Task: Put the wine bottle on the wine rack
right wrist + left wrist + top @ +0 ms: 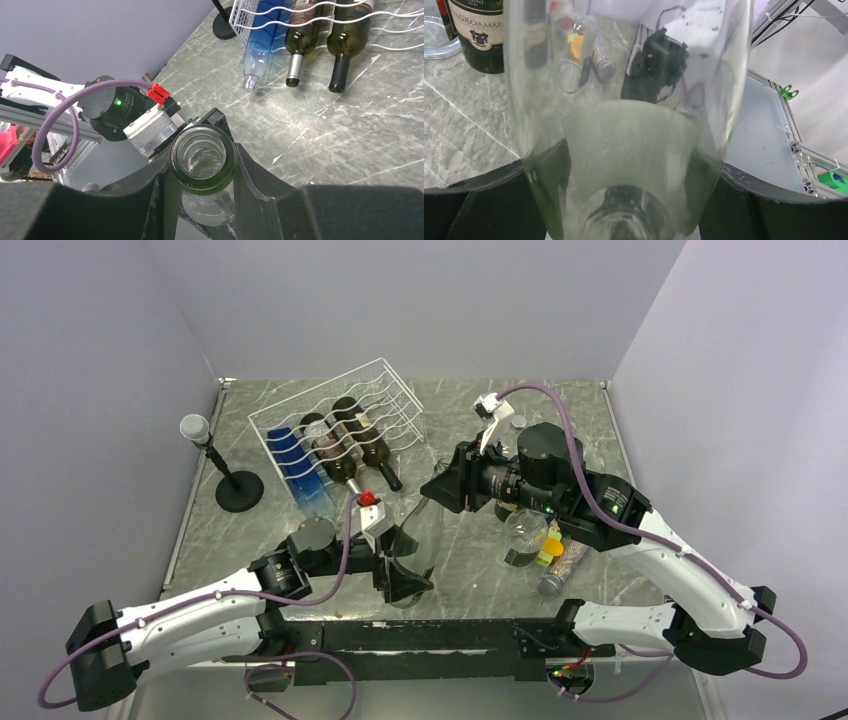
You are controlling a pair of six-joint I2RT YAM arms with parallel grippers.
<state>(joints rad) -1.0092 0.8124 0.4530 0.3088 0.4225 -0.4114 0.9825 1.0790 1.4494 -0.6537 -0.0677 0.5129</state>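
Clear glass, a little greenish: the wine bottle is not on the wine rack yet. It is between the two arms, near the 6 o'clock edge of the worktop, with its neck toward 1 o'clock and its base toward 6 o'clock. The rack stands at about 11 o'clock from it, apart from it, and already carries a blue bottle and some dark bottles.

I judge that the step in hand is a two-arm hold or a handover — the carry to the rack has not begun.

The right claw is closed on the neck. In the right wrist view its two fingers press just under the open mouth. The left claw stands wide around the thick lower body. In the left wrist view the black fingers come up on both sides of the glass, but I cannot tell if they press it or only stand beside it.

The next move probably needs a firm grip at the base, then a swing toward 11 o'clock — the bottle kept nearly level and laid in a free cradle on the 3 o'clock side of the rack, without knocking the dark bottles.
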